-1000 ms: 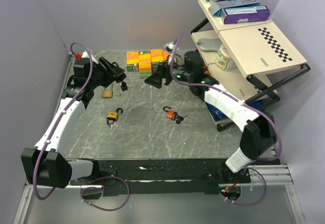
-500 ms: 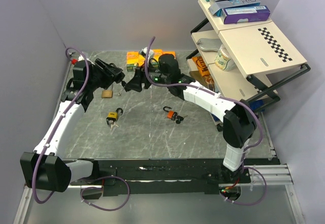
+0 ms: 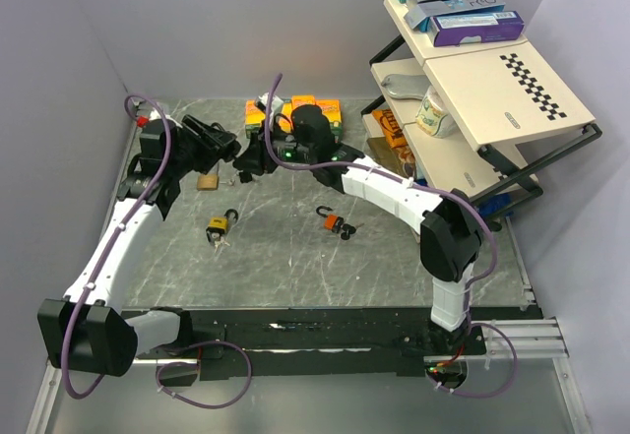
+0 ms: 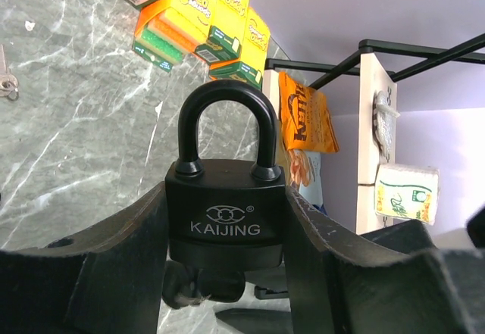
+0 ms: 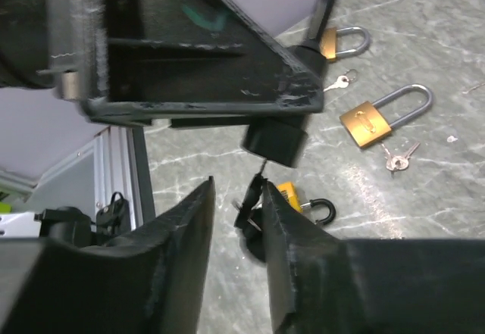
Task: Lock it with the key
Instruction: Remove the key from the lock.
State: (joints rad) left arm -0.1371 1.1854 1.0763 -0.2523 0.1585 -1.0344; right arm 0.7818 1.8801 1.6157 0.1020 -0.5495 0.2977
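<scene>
Your left gripper [image 3: 226, 145] is holding the black padlock [image 4: 225, 209] up off the table [image 3: 295, 267], toward the back left of the work area. Its fingers are standing roughly halfway apart and pressing on the lock's body from both sides. The shackle is pointing crosswise to the fingers, and both of its legs are sitting down in the body. In the left wrist view the name KAIJING is showing upright on the lock's face.

Your right gripper [image 5: 236, 191] is hovering just beside the left one, at the lock's underside, with its arm stretching across from the right. A round black piece [image 5: 273, 143] is sticking out of the bottom of the lock. A small key [image 5: 252, 200] is dangling from it, down between the right gripper's fingers. Those fingers are standing partly apart, with grey table showing in the gap. The key is hanging close against one finger and clear of the other, so they are not clamping it.

Below, you are seeing four more locks lying apart on the table: two brass padlocks [image 3: 207, 181] near the left gripper, a yellow padlock [image 3: 220, 225] closer to the arm bases, and an orange padlock [image 3: 335, 221] near the middle. Orange and green boxes [image 3: 295, 111] are sitting along the back edge, and a shelf rack [image 3: 512, 99] is standing at the right.
</scene>
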